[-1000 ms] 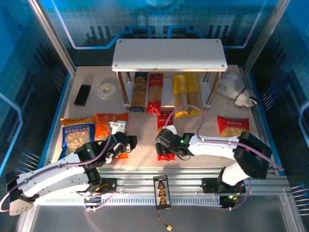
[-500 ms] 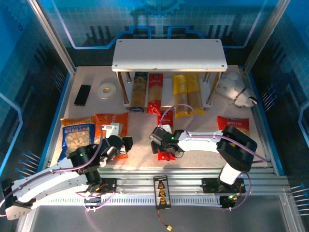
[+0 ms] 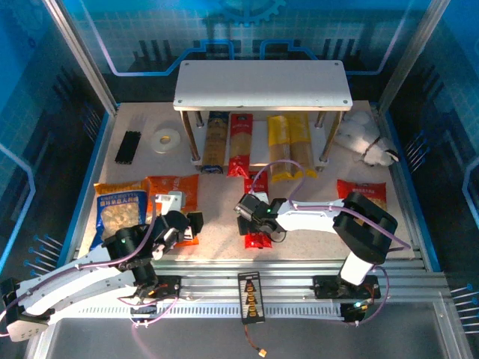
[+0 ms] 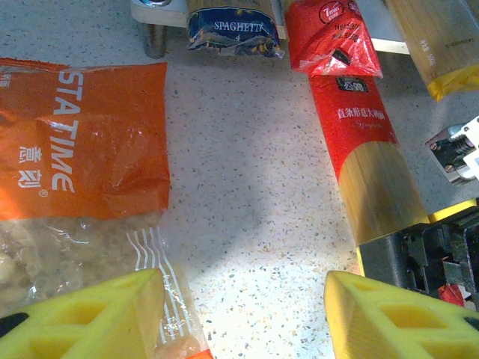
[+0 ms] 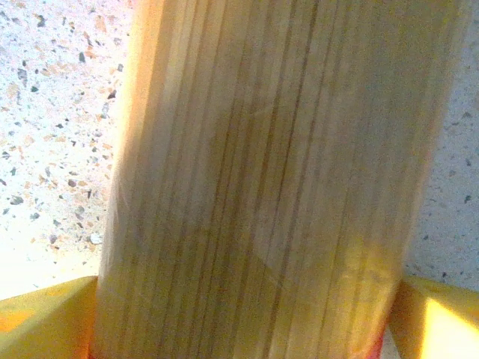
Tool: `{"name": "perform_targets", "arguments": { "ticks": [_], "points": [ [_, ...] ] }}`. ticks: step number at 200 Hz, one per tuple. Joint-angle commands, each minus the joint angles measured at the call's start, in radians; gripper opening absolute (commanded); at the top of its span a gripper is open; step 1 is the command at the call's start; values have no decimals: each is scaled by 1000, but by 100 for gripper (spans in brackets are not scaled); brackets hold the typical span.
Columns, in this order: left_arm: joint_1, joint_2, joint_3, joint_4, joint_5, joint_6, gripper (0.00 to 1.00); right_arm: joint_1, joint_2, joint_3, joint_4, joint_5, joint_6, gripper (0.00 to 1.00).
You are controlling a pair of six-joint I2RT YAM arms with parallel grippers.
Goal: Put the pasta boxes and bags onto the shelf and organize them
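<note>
White flat boards on thin metal posts form the shelf (image 3: 262,84), standing at the far side of a speckled stone-look table (image 4: 247,194). Under its top board four long narrow packs lie side by side: a blue-and-yellow spaghetti pack (image 3: 215,142), a shelved red pack (image 3: 239,142), a first yellow pack (image 3: 278,146) and a second yellow pack (image 3: 301,142).

The loose red spaghetti pack (image 4: 367,149) lies on the table in front of the shelf. Its glossy printed half points toward the shelf, and its clear half shows straight pale strands.

Right gripper (image 3: 253,215): set low over the clear half, with one of its yellow fingers (image 5: 45,318) at each long edge of the pack. Whether they press on it cannot be told.

Left gripper (image 4: 243,299): yellow wedge-shaped fingers stand apart with nothing between them. One of them is over the clear corner of the crinkly orange bag (image 4: 82,142), where short pasta shows through.

The blue-orange bag (image 3: 120,209) lies just left of the orange one. The red windowed bag (image 3: 361,196) lies to the right, near a white plush toy (image 3: 367,138). A tape roll (image 3: 166,140) and a flat black strip (image 3: 129,147) lie left of the shelf.
</note>
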Motion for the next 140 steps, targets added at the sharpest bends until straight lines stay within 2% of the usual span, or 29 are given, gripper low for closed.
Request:
{"name": "perform_targets", "arguments": {
  "ticks": [1,38,68,98,140],
  "points": [
    [-4,-4,-1,-19,-27,-6,59,0,38,-10,19,-92,-2,91],
    [-4,-5,1,-12,-23,-5,59,1,31,-17,-12,-130,-47,83],
    [-4,-4,4,-11,-21,-7,59,1,-9,-45,-23,-180,-67,62],
    [-4,3,5,-2,-19,-10,58,14,-67,-69,-37,-221,-69,48],
    [-5,27,16,10,-19,-2,58,42,-181,-87,-93,-246,-68,12]
  ]
}}
